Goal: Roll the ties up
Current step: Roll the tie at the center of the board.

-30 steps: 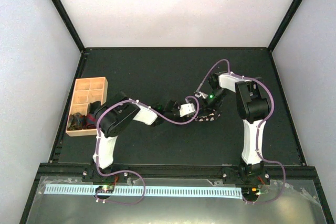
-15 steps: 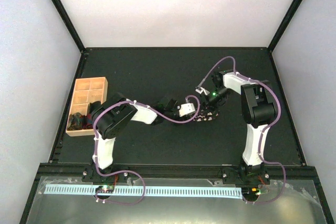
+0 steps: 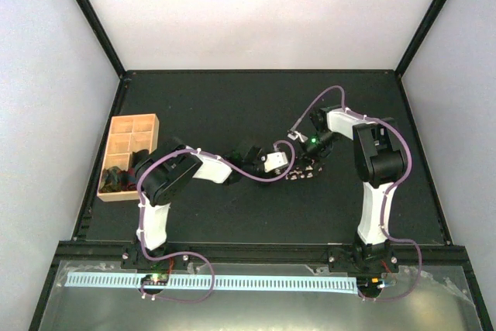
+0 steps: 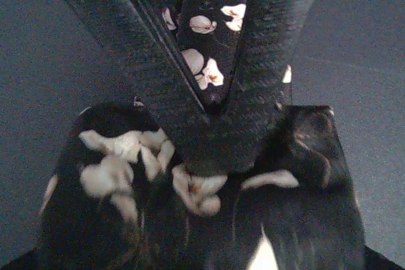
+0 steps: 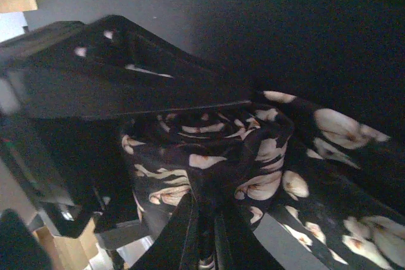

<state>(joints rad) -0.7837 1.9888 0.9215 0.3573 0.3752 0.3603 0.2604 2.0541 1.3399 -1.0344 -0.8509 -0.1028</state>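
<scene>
The tie [image 3: 304,170], dark with pale flower marks, is wound into a loose roll [image 5: 221,150] at mid table, and its free end trails right [image 5: 342,131]. My right gripper [image 5: 212,219] is shut, pinching the roll's fabric. In the left wrist view its two fingers [image 4: 272,61] form a V with tips together and cloth [image 4: 209,30] between them. My left gripper [image 3: 291,167] presses at the roll from the left. Its black finger [image 5: 139,90] lies along the roll's top. Blurred fabric [image 4: 120,169] covers its own jaws.
A tan wooden compartment tray [image 3: 132,125] stands at the left edge of the black table, with dark bundles [image 3: 116,180] in its near compartments. Purple cables [image 3: 256,176] loop along both arms. Black frame posts rise at the table's far corners.
The right gripper opened and closed again on the roll, and its arm shifted slightly. The left arm stayed almost in place at the roll.
</scene>
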